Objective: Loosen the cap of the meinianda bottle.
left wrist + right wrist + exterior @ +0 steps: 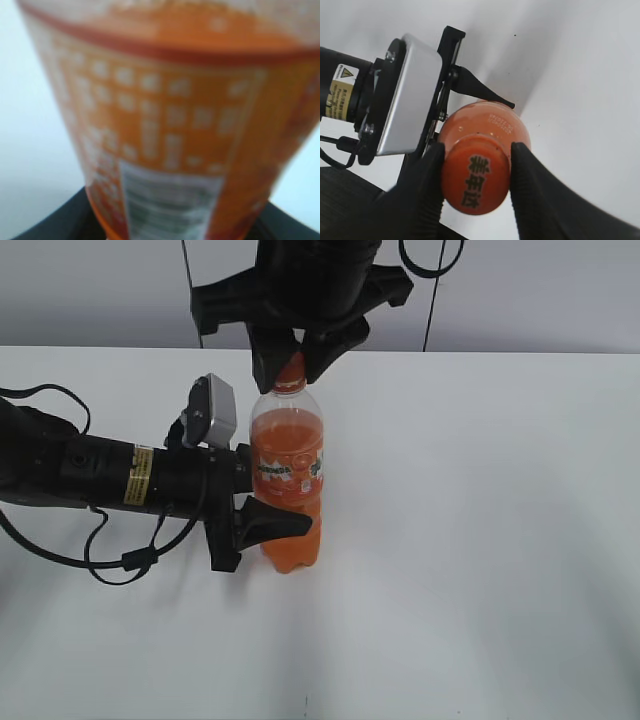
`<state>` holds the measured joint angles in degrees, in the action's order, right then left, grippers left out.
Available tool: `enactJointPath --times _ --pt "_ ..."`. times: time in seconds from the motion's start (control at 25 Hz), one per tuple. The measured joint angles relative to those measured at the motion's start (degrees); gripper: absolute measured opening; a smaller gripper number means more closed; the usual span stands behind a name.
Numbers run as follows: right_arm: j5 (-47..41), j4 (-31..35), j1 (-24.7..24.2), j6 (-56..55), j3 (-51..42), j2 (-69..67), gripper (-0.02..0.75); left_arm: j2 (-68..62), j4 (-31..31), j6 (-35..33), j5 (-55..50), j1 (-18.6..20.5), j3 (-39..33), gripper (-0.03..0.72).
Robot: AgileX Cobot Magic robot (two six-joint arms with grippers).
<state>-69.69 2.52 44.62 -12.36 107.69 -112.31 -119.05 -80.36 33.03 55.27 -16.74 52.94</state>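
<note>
The meinianda bottle [289,480] stands upright on the white table, full of orange drink. Its label fills the blurred left wrist view [170,135]. My left gripper [268,522] reaches in from the left and is shut on the bottle's lower body. My right gripper [293,362] comes down from above and is shut on the orange cap [476,176], one finger on each side of it. The cap shows printed black characters on top. In the exterior view only a bit of the cap [291,368] shows between the fingers.
The white table [480,540] stretches out to the right and front. The left arm's black body and cables [90,480] lie across the table's left side. The left wrist camera housing [405,95] sits close beside the bottle's shoulder.
</note>
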Motion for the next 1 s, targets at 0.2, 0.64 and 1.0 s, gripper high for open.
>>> enactJointPath --times 0.2,0.64,1.0 --pt "0.0 0.1 0.0 11.0 0.0 0.0 0.290 0.0 0.0 0.1 0.0 0.0 0.0 0.382" --pt "-0.1 2.8 0.0 66.0 0.0 0.0 0.296 0.0 -0.4 -1.1 0.2 0.0 0.0 0.382" --pt "-0.8 2.8 0.1 91.8 0.0 0.1 0.300 0.0 -0.2 -1.0 0.1 -0.1 0.1 0.382"
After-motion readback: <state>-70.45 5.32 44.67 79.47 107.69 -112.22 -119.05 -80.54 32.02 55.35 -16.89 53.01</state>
